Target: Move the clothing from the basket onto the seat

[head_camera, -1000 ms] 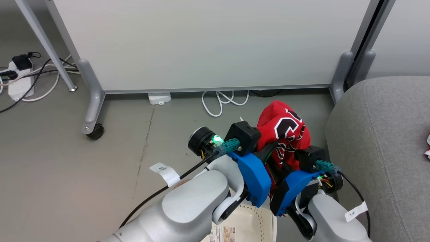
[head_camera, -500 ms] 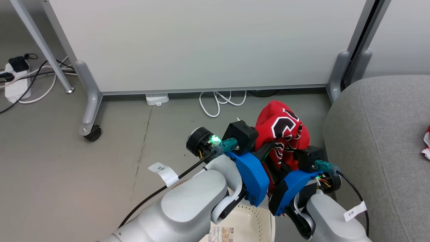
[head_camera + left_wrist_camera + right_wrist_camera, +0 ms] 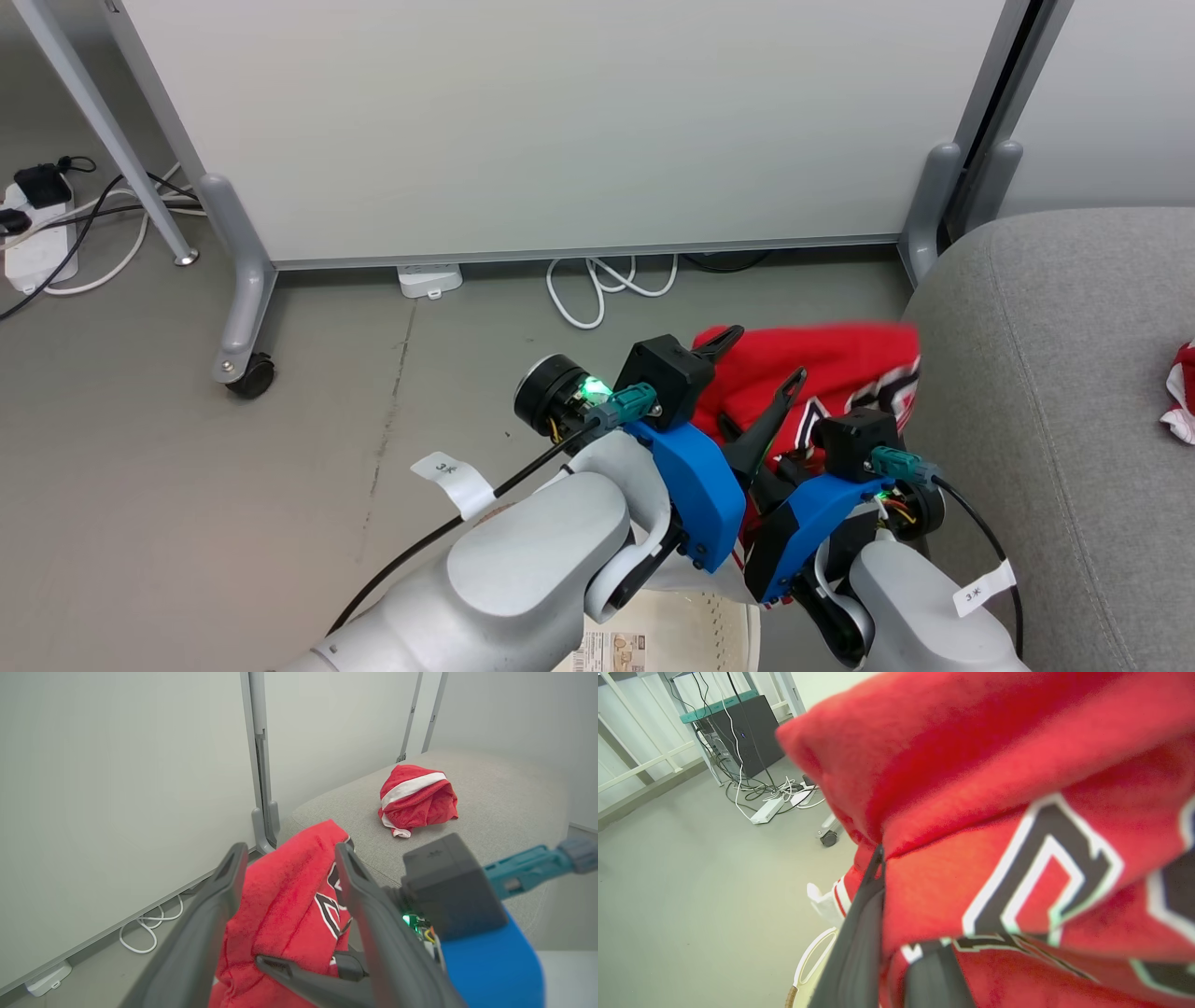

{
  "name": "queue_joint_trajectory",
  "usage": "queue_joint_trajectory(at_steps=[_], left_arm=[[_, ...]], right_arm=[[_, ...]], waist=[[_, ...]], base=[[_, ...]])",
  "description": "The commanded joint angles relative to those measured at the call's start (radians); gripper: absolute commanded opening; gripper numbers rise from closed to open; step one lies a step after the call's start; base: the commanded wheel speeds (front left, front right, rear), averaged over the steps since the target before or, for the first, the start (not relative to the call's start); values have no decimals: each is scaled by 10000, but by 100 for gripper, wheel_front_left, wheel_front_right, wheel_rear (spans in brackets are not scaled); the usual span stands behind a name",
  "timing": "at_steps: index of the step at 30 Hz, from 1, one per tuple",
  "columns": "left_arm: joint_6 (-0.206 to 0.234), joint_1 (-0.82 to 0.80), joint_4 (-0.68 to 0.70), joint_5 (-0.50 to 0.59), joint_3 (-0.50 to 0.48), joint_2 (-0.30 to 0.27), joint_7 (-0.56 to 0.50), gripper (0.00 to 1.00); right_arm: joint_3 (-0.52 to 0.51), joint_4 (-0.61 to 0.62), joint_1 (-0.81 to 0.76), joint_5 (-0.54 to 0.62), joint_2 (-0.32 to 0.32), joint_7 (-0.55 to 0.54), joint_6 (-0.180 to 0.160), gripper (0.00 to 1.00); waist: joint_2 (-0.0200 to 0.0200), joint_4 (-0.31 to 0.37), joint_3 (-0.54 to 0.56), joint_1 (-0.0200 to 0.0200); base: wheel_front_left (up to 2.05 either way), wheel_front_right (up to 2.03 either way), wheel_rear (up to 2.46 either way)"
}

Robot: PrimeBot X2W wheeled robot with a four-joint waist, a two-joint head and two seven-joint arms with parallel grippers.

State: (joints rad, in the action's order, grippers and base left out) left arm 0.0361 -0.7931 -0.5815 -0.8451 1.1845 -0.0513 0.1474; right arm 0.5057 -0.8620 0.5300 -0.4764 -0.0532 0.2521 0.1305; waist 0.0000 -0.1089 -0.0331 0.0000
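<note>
Red garment (image 3: 822, 373) hangs in the air over the floor, just beside the seat's (image 3: 1055, 373) rounded edge. The basket (image 3: 691, 625) sits below the arms.

Right gripper (image 3: 901, 952): jaws clenched on a fold, carrying the load. Left gripper (image 3: 766, 353): jaws spread wide, with cloth between them but ungripped, probably to let it swing seatward.

Second red garment (image 3: 416, 798) lies bundled on the seat. Grey floor (image 3: 187, 467), white partition (image 3: 560, 121), and loose cables (image 3: 607, 285) behind.
</note>
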Motion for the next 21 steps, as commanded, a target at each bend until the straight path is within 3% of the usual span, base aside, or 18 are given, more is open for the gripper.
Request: queue_joint_trajectory(at_steps=[1, 11, 21], left_arm=[[78, -105, -41, -60, 42, -15, 59, 100], [29, 101, -140, -174, -14, -63, 260, 100], [351, 675, -30, 137, -389, -508, 1051, 100]], right_arm=[[24, -30, 184, -25, -37, 75, 6, 0], [63, -69, 204, -116, -124, 96, 6, 0], [-20, 103, 46, -168, -222, 130, 6, 0]], waist=[[0, 3, 0, 0], [0, 2, 36, 0], [0, 46, 68, 0]], base=[[0, 0, 0], [0, 0, 0], [0, 0, 0]])
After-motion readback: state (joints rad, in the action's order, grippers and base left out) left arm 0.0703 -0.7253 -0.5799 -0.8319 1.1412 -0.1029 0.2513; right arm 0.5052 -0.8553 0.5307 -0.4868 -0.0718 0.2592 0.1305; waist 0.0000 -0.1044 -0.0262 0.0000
